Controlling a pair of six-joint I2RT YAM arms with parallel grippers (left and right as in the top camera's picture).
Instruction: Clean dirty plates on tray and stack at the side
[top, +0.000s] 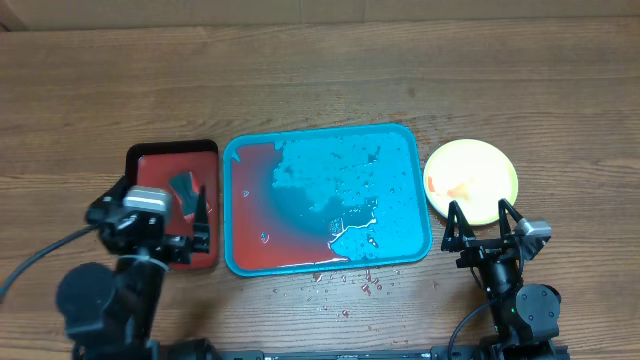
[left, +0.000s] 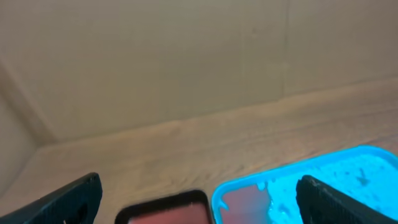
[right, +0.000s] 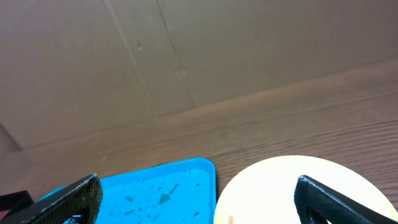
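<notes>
- Grippers first, nearest the robot's side: the left gripper (left: 198, 186) has its jaws spread fully wide with nothing between them. Both black fingertips frame bare wood and tray rims in the left wrist view.
- The right gripper (right: 196, 186) is likewise spread to its widest and grips nothing.
- From above, the right gripper hangs at the near edge of the yellow-green plate (top: 471, 179). Whether it touches the plate I cannot tell.
- Red splashes (top: 345, 284) speckle the wooden table (top: 300, 90) just in front of the big tray's near rim.
- The dark red tray (top: 150, 160), black-rimmed, lies at the left, and the left arm overhangs its near half. A small teal block (top: 184, 189) rests on its floor.
- The turquoise tray (top: 415, 175) sits mid-table, just beside the red one. Reddish liquid pools over its left part and along its near rim, and the rest of its floor is wet with droplets.
- The plate rests on the table just beside the turquoise tray's right rim, outside the tray. Orange-red smears mark its left side. Only this one top face shows, and I cannot tell whether other plates lie beneath it.
- Farthest off, a cardboard wall (right: 186, 50) rises at the table's far edge.
</notes>
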